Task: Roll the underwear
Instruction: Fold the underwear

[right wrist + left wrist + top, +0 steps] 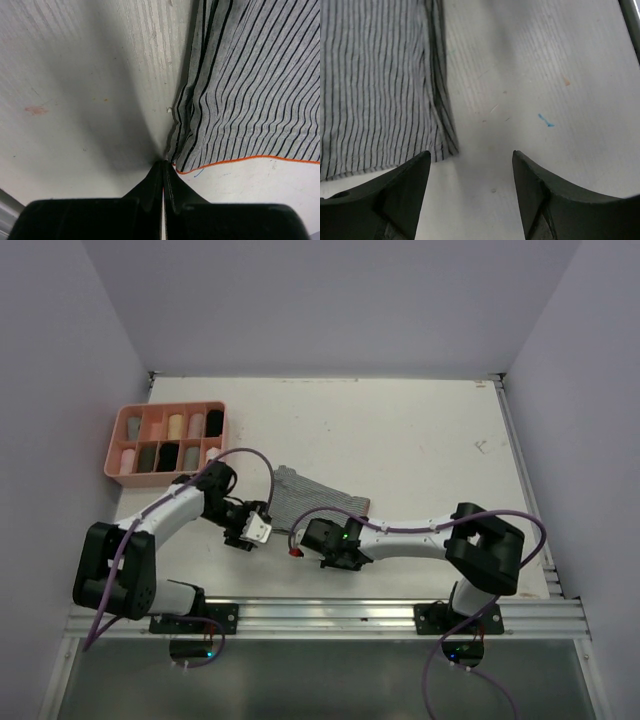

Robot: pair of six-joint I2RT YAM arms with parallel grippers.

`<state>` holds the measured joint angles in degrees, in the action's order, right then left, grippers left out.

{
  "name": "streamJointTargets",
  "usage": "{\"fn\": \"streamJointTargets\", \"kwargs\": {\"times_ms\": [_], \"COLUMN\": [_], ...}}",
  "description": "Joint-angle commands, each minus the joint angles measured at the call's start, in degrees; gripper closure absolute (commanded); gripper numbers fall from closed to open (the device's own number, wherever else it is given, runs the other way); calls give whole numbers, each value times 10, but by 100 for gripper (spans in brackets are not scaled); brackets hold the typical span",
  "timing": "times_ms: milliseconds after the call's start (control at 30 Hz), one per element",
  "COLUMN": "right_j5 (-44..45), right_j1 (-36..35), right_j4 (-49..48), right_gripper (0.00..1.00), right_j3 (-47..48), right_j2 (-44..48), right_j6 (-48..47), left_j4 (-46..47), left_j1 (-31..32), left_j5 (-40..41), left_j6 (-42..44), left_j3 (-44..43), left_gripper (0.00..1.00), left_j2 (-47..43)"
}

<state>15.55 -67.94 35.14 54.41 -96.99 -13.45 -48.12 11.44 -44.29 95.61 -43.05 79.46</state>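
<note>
Pink tray (110, 455) holds rolled garments (176, 426); left fingers (395, 195) spread, right fingers (150, 192) clenched at striped underwear (310, 502).

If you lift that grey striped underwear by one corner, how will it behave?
Probably floppy: the striped underwear lies flat and puckers by the right gripper's shut tips. Likely light, being thin fabric. It may drag rather than slide on the grainy table.
</note>
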Motion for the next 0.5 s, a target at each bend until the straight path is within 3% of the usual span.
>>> {"fn": "streamJointTargets", "kwargs": {"times_ms": [0, 167, 400, 467], "right_j5": [-32, -42, -69, -80], "right_j1": [6, 16, 33, 42], "right_j4": [-41, -56, -67, -71], "right_gripper": [100, 100, 100, 100], "right_j3": [-20, -29, -38, -40], "right_j2": [-9, 31, 61, 65], "right_j6": [15, 19, 15, 16], "left_j4": [93, 151, 209, 210], "left_j1": [30, 43, 60, 62], "left_j5": [15, 23, 40, 45], "left_j6": [13, -19, -46, -46], "left_j3": [44, 46, 47, 46], "left_gripper": [30, 43, 47, 54], "left_j2": [-23, 3, 34, 42]}}
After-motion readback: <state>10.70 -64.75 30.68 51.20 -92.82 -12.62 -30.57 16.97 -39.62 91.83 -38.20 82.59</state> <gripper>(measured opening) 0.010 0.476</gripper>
